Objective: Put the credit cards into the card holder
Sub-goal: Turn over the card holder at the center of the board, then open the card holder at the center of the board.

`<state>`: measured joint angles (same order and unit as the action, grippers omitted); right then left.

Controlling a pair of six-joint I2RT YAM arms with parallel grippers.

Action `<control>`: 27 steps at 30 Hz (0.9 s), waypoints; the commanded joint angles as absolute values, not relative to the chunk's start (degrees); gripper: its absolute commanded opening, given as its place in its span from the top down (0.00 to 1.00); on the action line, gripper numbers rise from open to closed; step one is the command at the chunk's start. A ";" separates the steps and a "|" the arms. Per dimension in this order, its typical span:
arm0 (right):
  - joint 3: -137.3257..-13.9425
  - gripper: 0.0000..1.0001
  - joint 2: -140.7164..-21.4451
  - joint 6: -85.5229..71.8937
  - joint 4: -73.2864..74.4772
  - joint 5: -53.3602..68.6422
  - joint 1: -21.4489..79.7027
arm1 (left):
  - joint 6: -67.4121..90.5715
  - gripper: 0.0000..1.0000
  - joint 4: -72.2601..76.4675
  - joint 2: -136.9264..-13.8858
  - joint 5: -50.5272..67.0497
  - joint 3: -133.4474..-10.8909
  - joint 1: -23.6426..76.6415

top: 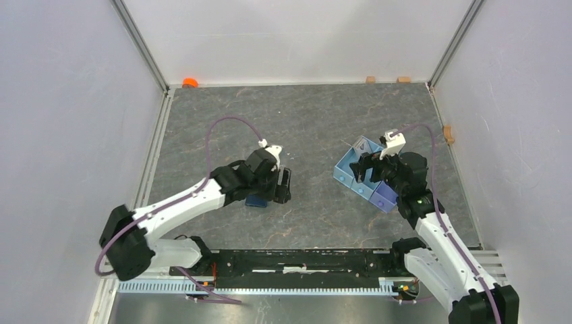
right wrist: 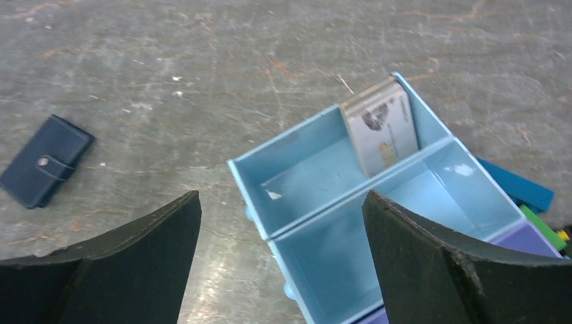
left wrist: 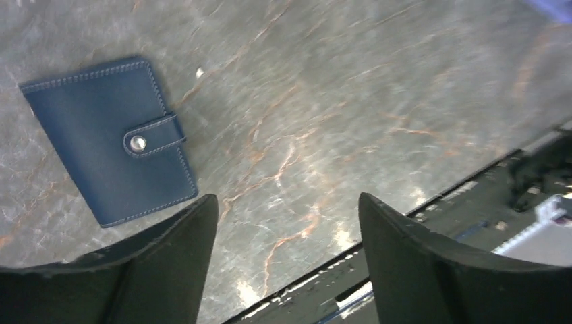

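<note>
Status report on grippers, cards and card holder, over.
Left gripper open, empty, beside card holder. Holder's snap fastened. Right gripper open above tray; credit cards leaning in its end compartment.

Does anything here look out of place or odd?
Two things. The pale grey credit cards stand on edge, leaning in a corner of the light-blue plastic tray instead of lying flat. The dark navy folding card holder lies on the table with its snap strap fastened.

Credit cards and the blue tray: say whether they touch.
Touching. The right wrist view shows the credit cards standing inside the tray's end compartment, propped against its wall.
</note>
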<state>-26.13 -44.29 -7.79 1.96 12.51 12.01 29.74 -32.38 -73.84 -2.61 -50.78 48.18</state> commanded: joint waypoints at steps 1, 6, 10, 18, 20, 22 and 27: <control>-31.25 0.07 -45.51 -10.52 3.31 12.74 16.14 | 29.13 0.12 -25.93 -64.86 0.32 -50.16 45.63; -33.07 0.13 -51.24 -13.96 -2.85 13.70 26.67 | 28.95 0.12 -27.23 -62.82 -2.47 -44.53 33.30; -36.46 0.22 -60.38 -15.71 -8.51 18.36 34.28 | 30.30 0.13 -23.57 -62.14 -11.18 -38.27 29.20; -45.09 0.28 -72.54 -13.10 -7.43 14.00 44.69 | 29.63 0.26 -5.26 -67.16 -4.94 -30.76 26.13; -44.85 0.28 -73.03 -13.23 -7.56 14.05 45.31 | 28.59 0.29 -1.33 -69.85 -2.19 -30.24 26.11; -44.03 0.28 -72.95 -13.43 -7.65 13.80 45.54 | 27.24 0.32 2.07 -72.73 -0.87 -30.38 26.09; -41.02 0.29 -70.41 -12.99 -6.63 12.38 45.62 | 23.49 0.36 5.47 -78.72 -0.57 -32.42 26.02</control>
